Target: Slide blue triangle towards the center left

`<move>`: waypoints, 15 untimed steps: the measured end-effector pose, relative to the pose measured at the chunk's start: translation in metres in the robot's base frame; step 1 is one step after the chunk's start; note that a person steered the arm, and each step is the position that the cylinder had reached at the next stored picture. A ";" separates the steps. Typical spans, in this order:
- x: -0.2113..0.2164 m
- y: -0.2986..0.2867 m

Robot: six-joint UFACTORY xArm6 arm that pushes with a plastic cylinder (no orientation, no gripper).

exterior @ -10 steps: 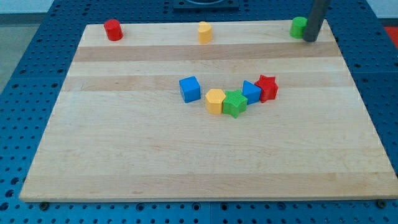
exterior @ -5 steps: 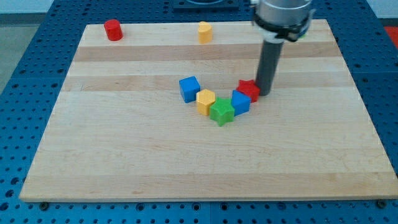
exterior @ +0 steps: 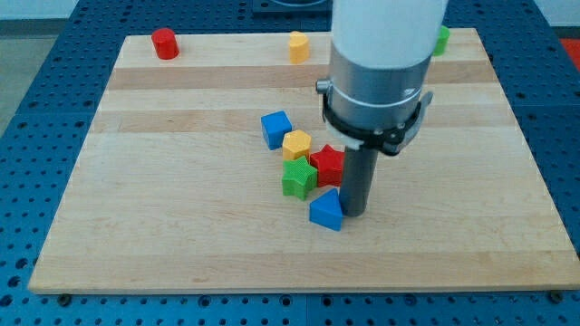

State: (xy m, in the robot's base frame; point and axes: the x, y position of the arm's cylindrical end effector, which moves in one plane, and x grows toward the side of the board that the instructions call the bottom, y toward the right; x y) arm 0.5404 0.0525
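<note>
The blue triangle point(exterior: 326, 211) lies below the board's middle, a little right of centre. My tip point(exterior: 354, 212) stands right against its right side. Just above it sit the red star point(exterior: 328, 165) and the green star point(exterior: 297, 177), side by side. A yellow hexagon block point(exterior: 296, 144) touches the green star from above, and a blue cube point(exterior: 276, 129) lies up-left of it. The arm's wide grey body hides the board behind it.
A red cylinder point(exterior: 164, 43) stands at the top left of the wooden board point(exterior: 181, 226), a yellow block point(exterior: 298, 45) at the top middle, and a green block point(exterior: 441, 40) peeks out at the top right behind the arm.
My tip moved down and left from the red star's right side. The blue triangle slid down out of the cluster. The red star and green star shifted left and down.
</note>
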 end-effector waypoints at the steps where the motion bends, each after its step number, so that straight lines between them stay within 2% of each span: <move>1: 0.016 -0.017; 4: 0.020 -0.072; 6: -0.012 -0.095; 8: -0.019 -0.159; 11: -0.053 -0.171; 15: -0.129 -0.202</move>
State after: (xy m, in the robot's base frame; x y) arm 0.4114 -0.1498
